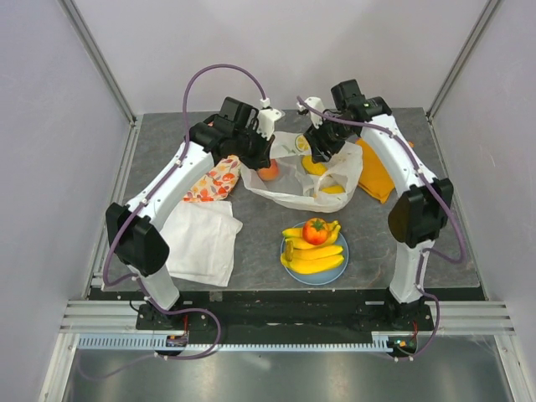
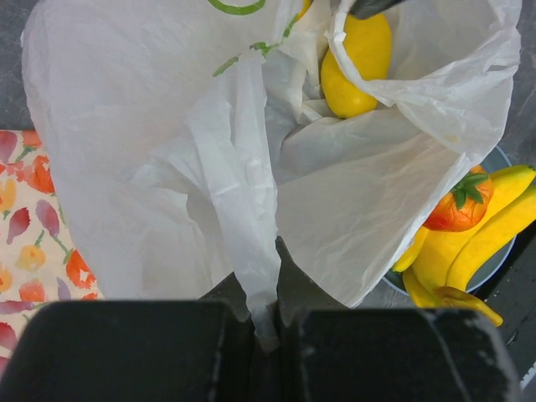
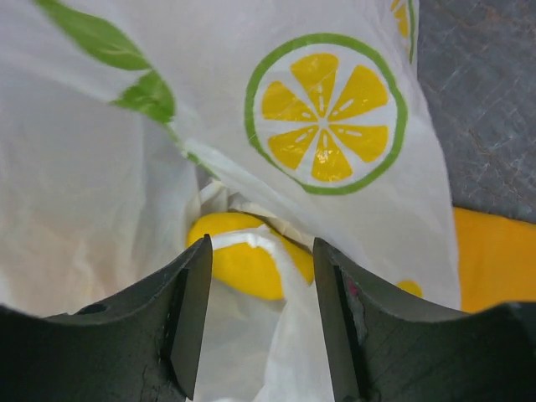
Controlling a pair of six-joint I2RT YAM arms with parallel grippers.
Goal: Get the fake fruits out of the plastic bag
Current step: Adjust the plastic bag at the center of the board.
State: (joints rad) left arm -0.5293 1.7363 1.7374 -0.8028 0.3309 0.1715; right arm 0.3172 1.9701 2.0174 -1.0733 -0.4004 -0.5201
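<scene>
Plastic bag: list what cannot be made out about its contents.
- Top view: how many fruits remain inside the plastic bag; its folds and the right gripper cover them.
- Right wrist view: what kind the yellow fruit is; bag film wraps it.
- Left wrist view: the bag's near edge, hidden behind the left gripper, shut on a fold.

White arm links [image 1: 180, 180], black joints [image 1: 138, 243], purple cables [image 1: 219, 68], black pincer fingers [image 3: 188, 318]

Blue plate [image 1: 319, 281], white cloth [image 1: 201, 243], floral cloth [image 1: 213, 180]
</scene>
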